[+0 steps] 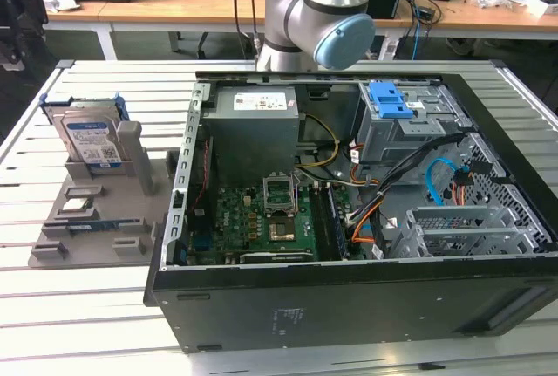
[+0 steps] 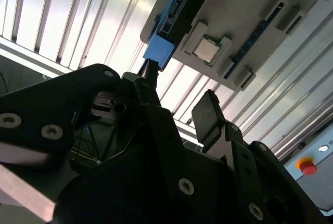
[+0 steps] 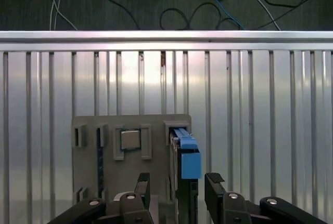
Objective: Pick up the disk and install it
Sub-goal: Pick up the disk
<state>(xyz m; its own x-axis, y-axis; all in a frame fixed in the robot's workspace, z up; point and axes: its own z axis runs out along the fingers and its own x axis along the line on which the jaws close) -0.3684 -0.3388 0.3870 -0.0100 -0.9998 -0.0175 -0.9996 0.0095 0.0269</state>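
The disk point(image 1: 91, 136) is a silver drive with a white-and-blue label and blue rails. It stands upright on edge in a grey holder point(image 1: 87, 219) at the exterior view's left. In the first wrist view I look down on the disk's blue-railed edge point(image 3: 184, 151). My gripper point(image 3: 178, 187) is open above it, one black finger point(image 3: 143, 185) on each side of the disk's line and apart from it. In the second wrist view the disk's blue corner point(image 2: 160, 47) lies beyond the gripper point(image 2: 179, 107).
An open black computer case point(image 1: 349, 306) fills the exterior view's middle and right, with a grey power supply point(image 1: 255, 123) and a blue bracket point(image 1: 392, 99) on the drive bay. The holder point(image 3: 130, 125) also carries a processor chip point(image 3: 130, 140). A red stop button point(image 2: 308, 168) sits nearby.
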